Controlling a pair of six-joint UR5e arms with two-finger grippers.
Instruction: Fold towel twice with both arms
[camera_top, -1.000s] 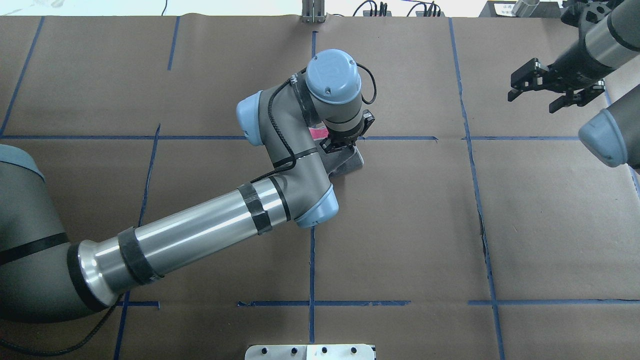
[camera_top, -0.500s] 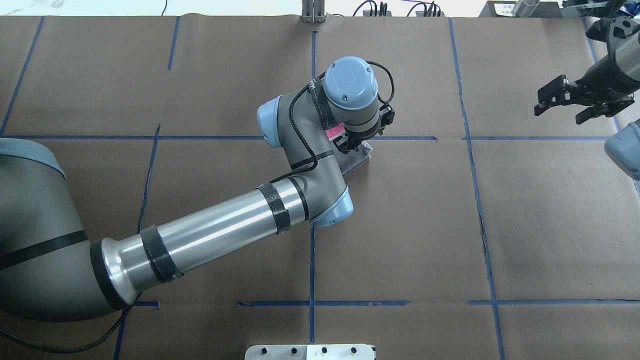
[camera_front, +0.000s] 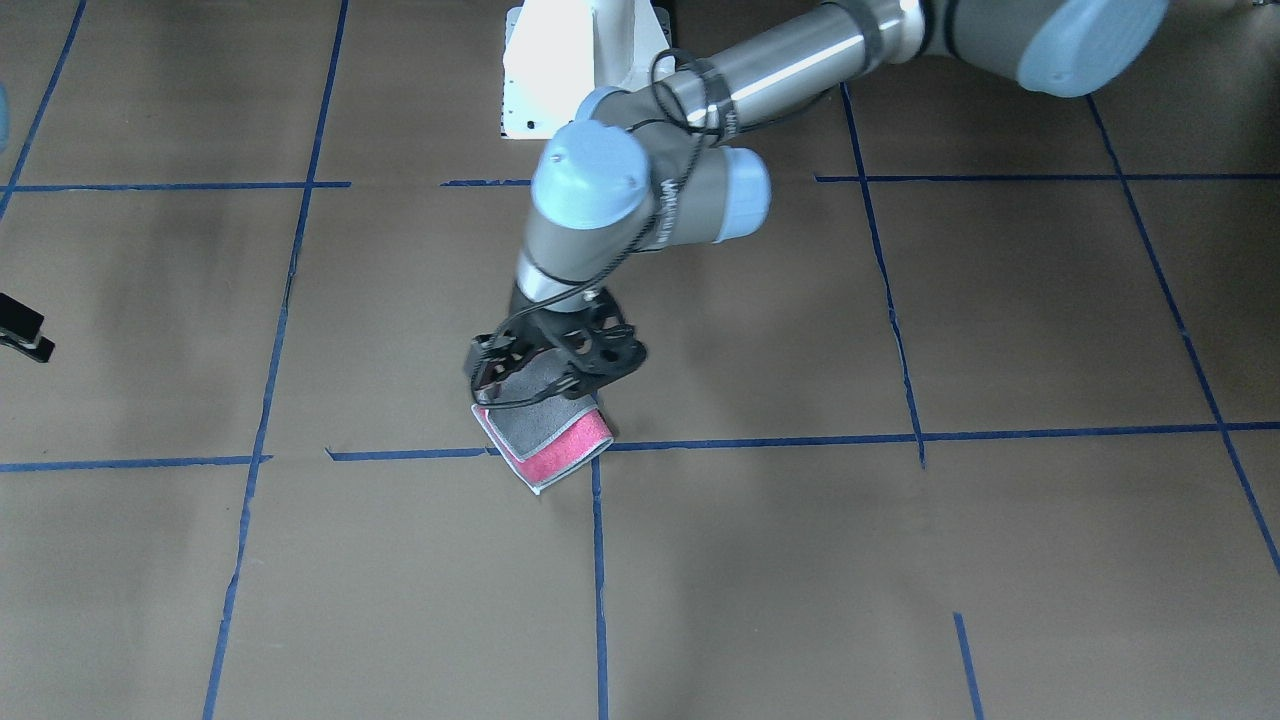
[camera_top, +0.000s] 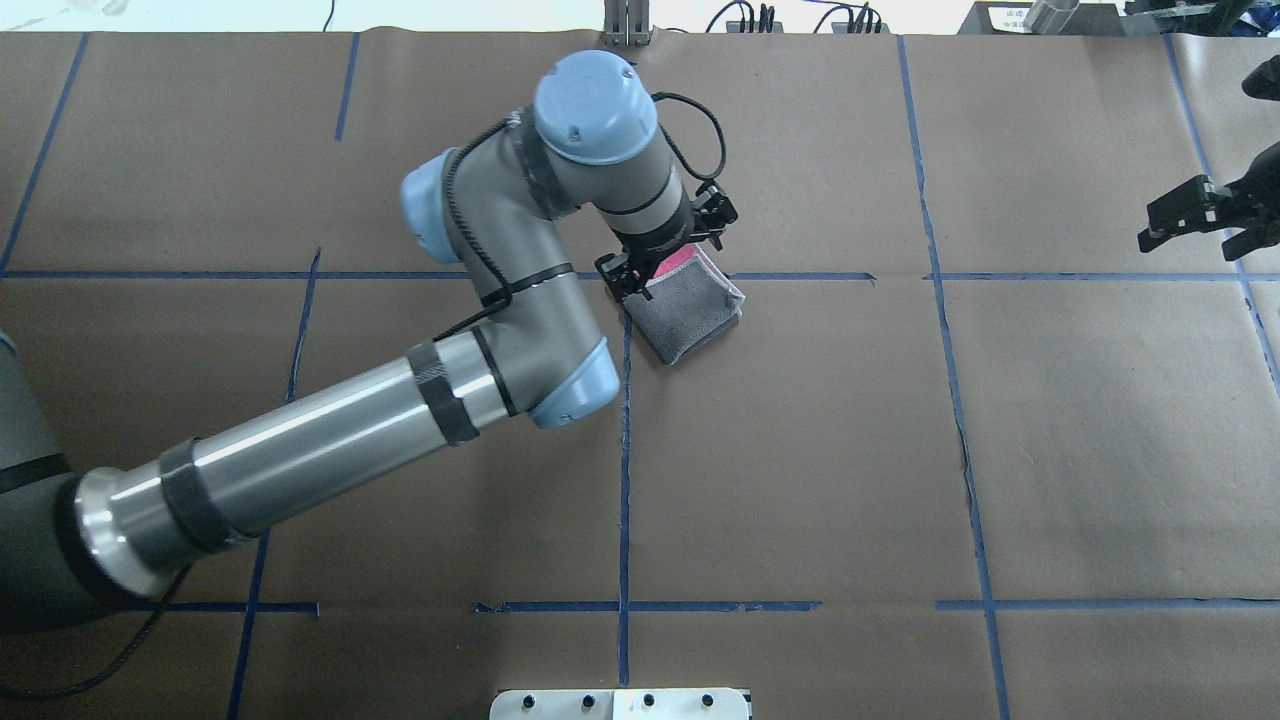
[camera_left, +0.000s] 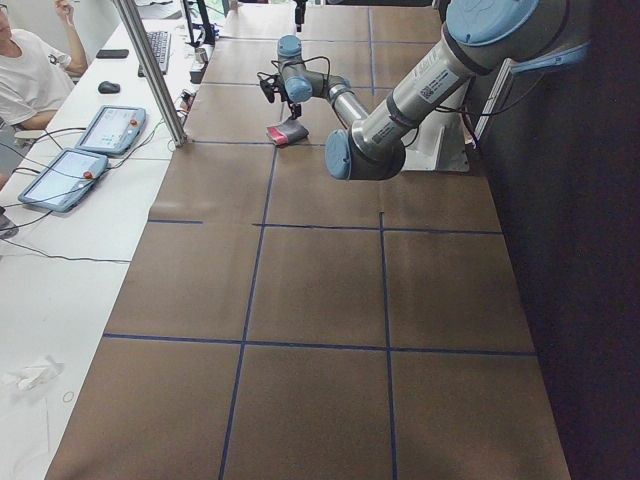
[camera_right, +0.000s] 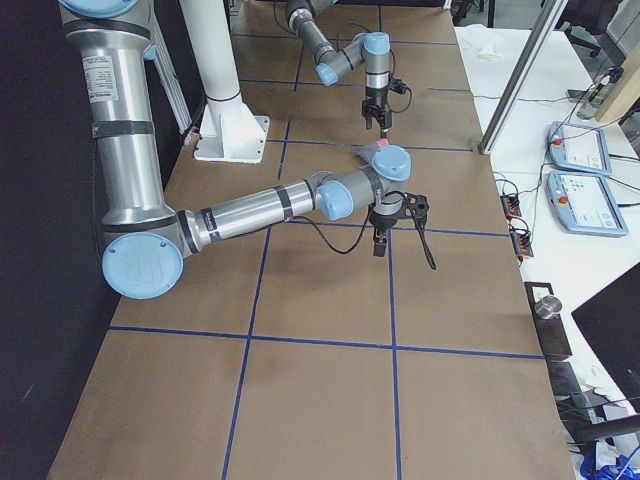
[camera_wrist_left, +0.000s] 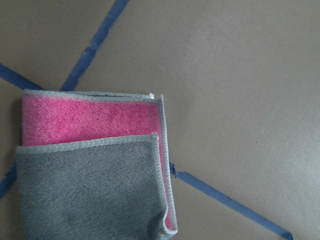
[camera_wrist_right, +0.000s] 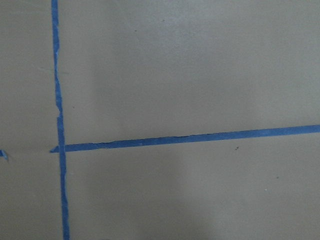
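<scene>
Brown paper is spread over the table (camera_top: 800, 480) and divided into large squares by blue tape lines (camera_top: 623, 500). At the near edge, at 6 o'clock, a white bolted plate (camera_top: 620, 703) is seen. The left arm (camera_top: 330, 450) is brought in from 8 o'clock and bent at the wrist near the middle of the table. The left gripper (camera_top: 662, 258) is held above the towel (camera_top: 690, 312), clear of the cloth, with the jaws spread wide and nothing caught between them.

The towel is laid flat just past the table's centre, toward 1 o'clock, at the crossing of two tape lines. It is folded into a small tilted rectangle. The grey face is turned up, a pink strip is left showing along the far edge, and a whitish border is seen round each layer.

Farther off, at 2 o'clock by the table's edge, the right gripper (camera_top: 1195, 232) is held over the paper, well apart from the towel, with its jaws parted and empty. Beyond the far edge, at 12 o'clock, black cables (camera_top: 760, 18) are seen.
</scene>
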